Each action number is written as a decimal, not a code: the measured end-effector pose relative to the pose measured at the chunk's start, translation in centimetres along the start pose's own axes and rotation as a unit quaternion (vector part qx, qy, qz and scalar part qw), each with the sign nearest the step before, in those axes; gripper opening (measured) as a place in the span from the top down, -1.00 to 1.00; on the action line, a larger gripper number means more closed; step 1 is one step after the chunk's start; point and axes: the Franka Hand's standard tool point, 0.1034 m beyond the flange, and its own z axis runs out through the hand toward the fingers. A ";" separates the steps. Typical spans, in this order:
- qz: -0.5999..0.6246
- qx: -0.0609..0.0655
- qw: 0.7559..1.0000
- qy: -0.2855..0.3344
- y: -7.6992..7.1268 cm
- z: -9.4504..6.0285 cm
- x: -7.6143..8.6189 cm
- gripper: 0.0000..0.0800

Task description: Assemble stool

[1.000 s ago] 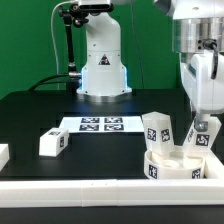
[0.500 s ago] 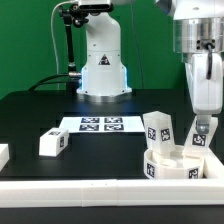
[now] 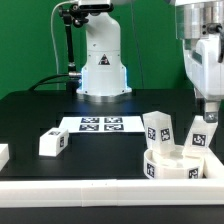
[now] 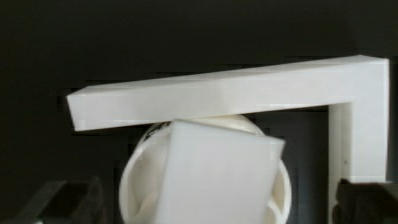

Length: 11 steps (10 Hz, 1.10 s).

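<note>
The white round seat (image 3: 170,166) lies at the front of the exterior view's right. Two white tagged legs stand in it: one (image 3: 158,128) toward the exterior view's left, one (image 3: 199,138) toward its right. A third leg (image 3: 53,143) lies on the black table at the left. My gripper (image 3: 207,113) hangs just above the right-hand leg, open and empty. In the wrist view that leg (image 4: 214,165) stands between my spread fingers (image 4: 71,203), clear of both, with the seat's rim (image 4: 143,175) behind it.
The marker board (image 3: 100,124) lies mid-table before the robot base (image 3: 102,65). A long white border rail (image 3: 90,190) runs along the front edge; its corner shows in the wrist view (image 4: 231,92). A small white block (image 3: 3,155) sits at the far left.
My gripper has let go of the right-hand leg and risen straight up off it. The leg stays standing in the seat. Nothing else moved.
</note>
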 end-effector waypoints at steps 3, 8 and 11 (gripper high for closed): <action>-0.149 -0.024 0.988 0.011 0.4 -0.1 0.0 -0.62; -0.378 -0.023 0.926 0.007 -0.1 -0.5 -0.2 -0.62; -0.472 -0.023 0.881 0.005 -0.1 -0.5 -0.1 -0.62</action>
